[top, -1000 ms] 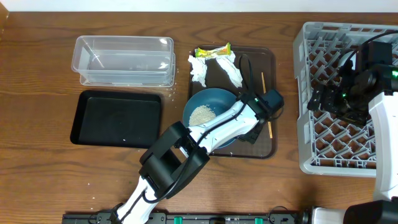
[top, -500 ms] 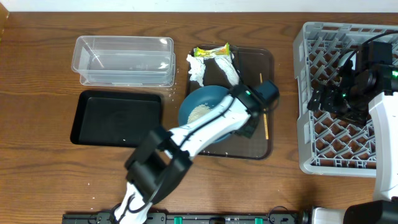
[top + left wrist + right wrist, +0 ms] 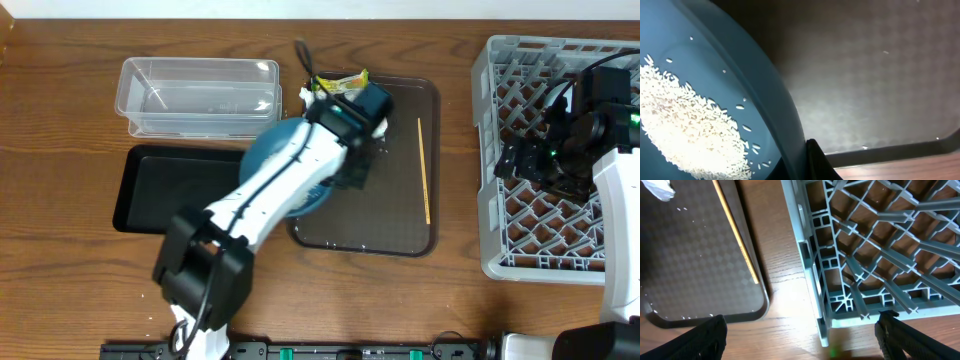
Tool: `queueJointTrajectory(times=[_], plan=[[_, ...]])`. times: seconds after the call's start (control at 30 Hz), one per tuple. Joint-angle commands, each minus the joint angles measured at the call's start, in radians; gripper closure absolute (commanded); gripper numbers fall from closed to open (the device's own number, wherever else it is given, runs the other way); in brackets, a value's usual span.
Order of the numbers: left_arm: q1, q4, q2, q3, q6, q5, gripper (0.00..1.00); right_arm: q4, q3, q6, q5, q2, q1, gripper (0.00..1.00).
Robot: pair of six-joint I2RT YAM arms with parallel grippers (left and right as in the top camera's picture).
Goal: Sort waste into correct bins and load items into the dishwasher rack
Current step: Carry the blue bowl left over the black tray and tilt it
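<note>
My left gripper (image 3: 348, 172) is shut on the rim of the dark blue dish (image 3: 268, 152) and holds it over the left edge of the brown serving tray (image 3: 400, 215), beside the black tray (image 3: 170, 190). In the left wrist view, white rice (image 3: 685, 125) lies in the dish (image 3: 760, 85), with my finger (image 3: 812, 160) on its rim. The clear tub (image 3: 200, 95) stands behind the black tray. The yellow-green wrapper (image 3: 342, 80) and a tissue (image 3: 312, 100) show past my arm. The wooden stick (image 3: 423, 170) lies on the serving tray. My right gripper (image 3: 802, 340) is open and empty at the grey rack's (image 3: 560, 150) left edge.
The right wrist view shows the stick (image 3: 735, 235), the serving tray's corner (image 3: 705, 312), a bit of tissue (image 3: 660, 187) and the rack's front left corner (image 3: 840, 280). Loose grains dot the serving tray. No other bowls or cup are in view.
My left arm has swung left and back with the dish, from the serving tray's middle to its left edge. The right arm has not moved.
</note>
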State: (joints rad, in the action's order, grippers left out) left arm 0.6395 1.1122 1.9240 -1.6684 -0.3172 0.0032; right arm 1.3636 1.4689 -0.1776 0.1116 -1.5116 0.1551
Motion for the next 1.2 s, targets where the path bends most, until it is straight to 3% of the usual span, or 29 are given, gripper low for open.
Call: queueJointTrajectory(times=[0.0,0.27,0.8,0.97,1.17], plan=[[-0.084,0.027,-0.082,0.0,0.009,0.006,0.94,-0.002,0.002,0.011,-0.007,0.006,0.008,0.06],[-0.326,0.074,-0.18,0.0,0.125,0.222,0.94,-0.001,0.002,0.011,-0.007,0.006,0.008,0.05],[-0.811,0.168,-0.183,0.035,0.491,0.908,0.94,0.002,0.002,0.011,-0.007,0.006,0.007,0.05],[-0.957,0.201,-0.183,0.038,0.501,1.049,0.94,0.002,0.002,0.01,-0.007,0.006,0.007,0.05],[-1.084,0.219,-0.183,0.06,0.5,1.119,0.94,0.002,0.002,0.011,-0.007,0.006,0.008,0.05]])
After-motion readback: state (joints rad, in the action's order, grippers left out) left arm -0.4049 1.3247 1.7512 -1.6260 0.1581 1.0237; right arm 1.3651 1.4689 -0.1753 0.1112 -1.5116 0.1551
